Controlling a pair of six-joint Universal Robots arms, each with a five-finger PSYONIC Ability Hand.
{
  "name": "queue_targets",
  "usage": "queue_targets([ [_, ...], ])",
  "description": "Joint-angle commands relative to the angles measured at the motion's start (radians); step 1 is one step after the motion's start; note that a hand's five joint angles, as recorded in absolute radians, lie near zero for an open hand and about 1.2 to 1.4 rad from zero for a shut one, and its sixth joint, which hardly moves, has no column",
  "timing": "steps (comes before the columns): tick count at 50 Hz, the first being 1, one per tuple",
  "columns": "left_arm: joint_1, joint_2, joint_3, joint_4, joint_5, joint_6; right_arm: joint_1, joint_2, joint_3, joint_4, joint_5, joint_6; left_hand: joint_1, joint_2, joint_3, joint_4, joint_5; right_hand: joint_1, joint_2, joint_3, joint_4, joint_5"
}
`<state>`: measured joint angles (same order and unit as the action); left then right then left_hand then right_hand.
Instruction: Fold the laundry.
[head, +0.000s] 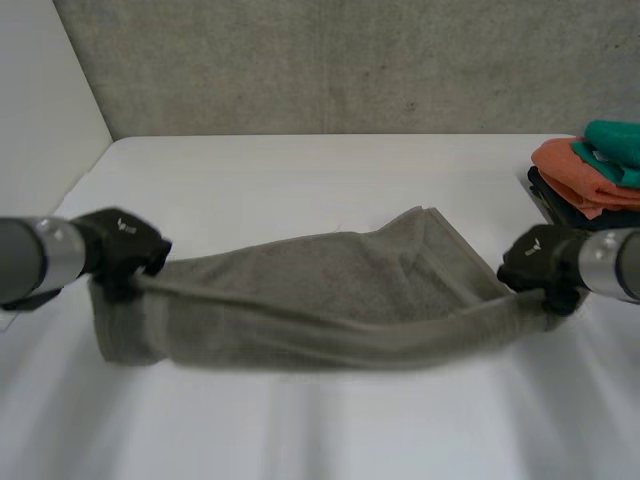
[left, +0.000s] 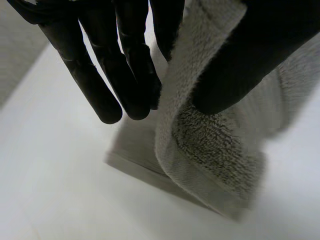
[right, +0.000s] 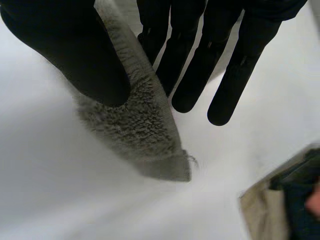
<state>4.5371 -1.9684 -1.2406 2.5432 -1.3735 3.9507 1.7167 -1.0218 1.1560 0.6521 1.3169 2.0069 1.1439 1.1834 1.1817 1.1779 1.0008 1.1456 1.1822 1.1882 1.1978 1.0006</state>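
Observation:
A grey towel (head: 330, 295) is stretched across the table between my two hands, its near edge lifted and its far part lying flat. My left hand (head: 128, 248) holds the towel's left end. In the left wrist view the thumb (left: 235, 65) presses the towel (left: 210, 145) against the fingers (left: 125, 75). My right hand (head: 540, 262) holds the right end. In the right wrist view its thumb (right: 75, 55) pinches a corner of the towel (right: 145, 135) against the fingers (right: 185, 65).
A stack of folded laundry (head: 590, 175) in orange, teal and dark cloth stands at the right edge of the white table (head: 300, 170). A grey wall runs behind the table.

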Motion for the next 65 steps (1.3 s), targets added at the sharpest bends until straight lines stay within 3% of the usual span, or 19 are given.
queue_targets([
  [1,-0.033,-0.245,0.427,0.126,-0.070,-0.033,0.075,0.167,-0.424,-0.112,0.139,0.047,0.252,0.213,0.214,0.218,0.221,0.251,0.214,0.208,0.198,0.221],
  [2,-0.035,-0.282,0.554,0.170,-0.084,-0.054,0.096,0.213,-0.591,-0.191,0.200,0.088,0.252,0.213,0.215,0.218,0.221,0.251,0.214,0.208,0.198,0.221],
  [5,-0.032,-0.294,0.753,0.299,-0.085,-0.140,0.119,0.279,-0.833,-0.355,0.280,0.200,0.247,0.207,0.209,0.213,0.215,0.251,0.214,0.208,0.198,0.221],
  [6,-0.027,-0.293,0.785,0.343,-0.090,-0.174,0.126,0.314,-0.957,-0.482,0.313,0.284,0.244,0.204,0.206,0.210,0.212,0.251,0.214,0.208,0.198,0.221],
  [9,-0.017,-0.265,0.837,0.548,-0.107,-0.337,0.124,0.333,-1.047,-0.644,0.325,0.390,0.241,0.201,0.203,0.207,0.210,0.251,0.214,0.208,0.198,0.221],
  [13,-0.010,-0.219,0.793,0.742,-0.139,-0.520,0.126,0.281,-0.956,-0.836,0.283,0.429,0.252,0.213,0.215,0.218,0.221,0.251,0.214,0.208,0.198,0.221],
  [17,-0.004,-0.195,0.710,0.789,-0.141,-0.614,0.124,0.194,-0.753,-0.945,0.268,0.444,0.252,0.213,0.215,0.218,0.221,0.251,0.214,0.208,0.198,0.221],
  [25,0.020,-0.230,0.561,0.793,-0.111,-0.648,0.109,0.109,-0.471,-1.158,0.202,0.510,0.241,0.202,0.203,0.207,0.210,0.251,0.214,0.208,0.198,0.221],
  [38,0.020,-0.389,0.357,0.784,-0.039,-0.617,0.093,0.218,-0.259,-0.971,0.177,0.510,0.229,0.190,0.191,0.195,0.198,0.251,0.214,0.208,0.198,0.221],
  [43,0.019,-0.420,0.293,0.738,-0.047,-0.526,0.084,0.275,-0.194,-0.890,0.177,0.492,0.229,0.190,0.191,0.195,0.198,0.251,0.214,0.208,0.198,0.221],
  [49,0.026,-0.379,0.165,0.588,-0.052,-0.398,0.078,0.267,-0.066,-0.715,0.193,0.389,0.235,0.196,0.197,0.201,0.204,0.251,0.214,0.208,0.198,0.221],
  [53,0.046,-0.294,0.060,0.477,-0.041,-0.329,0.070,0.163,0.072,-0.629,0.202,0.319,0.241,0.201,0.203,0.207,0.210,0.251,0.214,0.208,0.198,0.221],
  [59,0.074,-0.098,-0.137,0.310,0.000,-0.272,0.001,-0.110,0.325,-0.488,0.194,0.159,0.215,0.175,0.177,0.181,0.183,0.251,0.214,0.208,0.198,0.221],
  [65,0.095,0.057,-0.292,0.065,0.042,-0.234,-0.095,-0.323,0.562,-0.278,0.098,-0.061,0.194,0.155,0.156,0.160,0.163,0.251,0.214,0.208,0.198,0.221],
])
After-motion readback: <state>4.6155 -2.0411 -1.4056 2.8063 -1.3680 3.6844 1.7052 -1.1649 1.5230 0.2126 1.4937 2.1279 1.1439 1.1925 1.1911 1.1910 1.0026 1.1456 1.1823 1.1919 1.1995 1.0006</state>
